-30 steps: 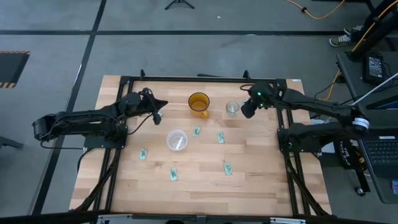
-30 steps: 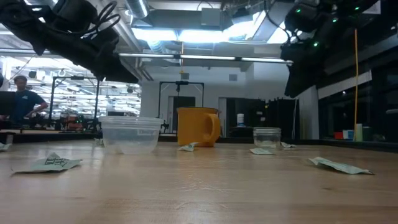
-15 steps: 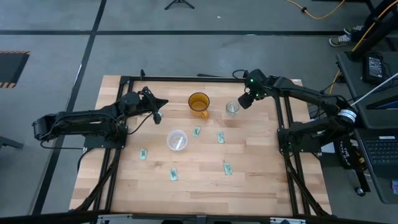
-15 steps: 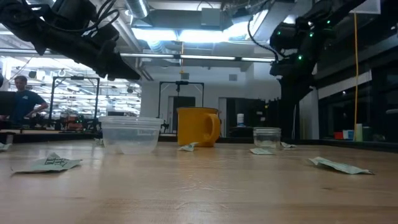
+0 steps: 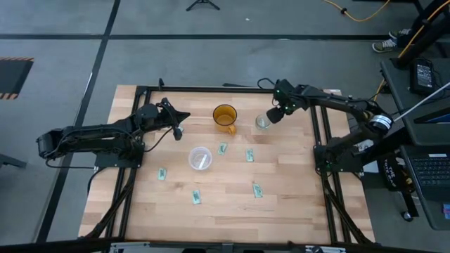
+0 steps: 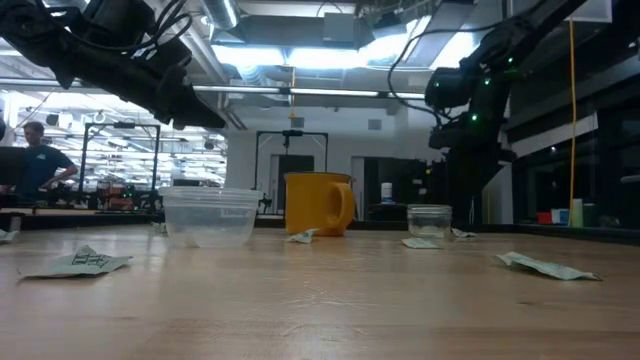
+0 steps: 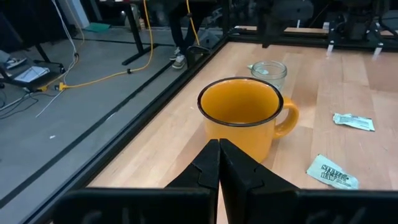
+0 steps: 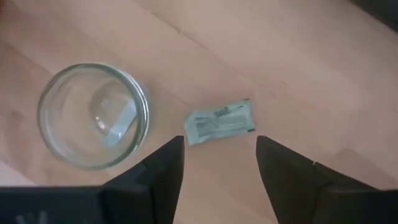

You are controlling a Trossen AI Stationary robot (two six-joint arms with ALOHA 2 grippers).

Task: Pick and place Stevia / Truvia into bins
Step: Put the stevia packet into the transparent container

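Counting stock on the desk, first-person tally.

Item: narrow glassy cup, near the far edge beside the amber mug. Contents: one packet, seen through the glass in my right wrist view. Filed.

Item: wider whitish cup, mid-desk. Something pale lies inside, seen from above; I cannot tell if it is a packet.

Item: loose packets on the wood, outstanding. One lies just beside the glassy cup, directly ahead of my right fingers. Others: near the mug, centre-right, lower right, lower middle, left of the whitish cup, below my left fingers. Seven loose by my count.

Item: right fingers, hovering over the far side of the desk beside the glassy cup, partly open and carrying nothing.

Item: left fingers, parked above the desk to the left of the mug, pressed together on nothing.

Judgement: early in the job; one packet surely binned, most of the lot unsorted. Nearest packet looks like the next candidate.
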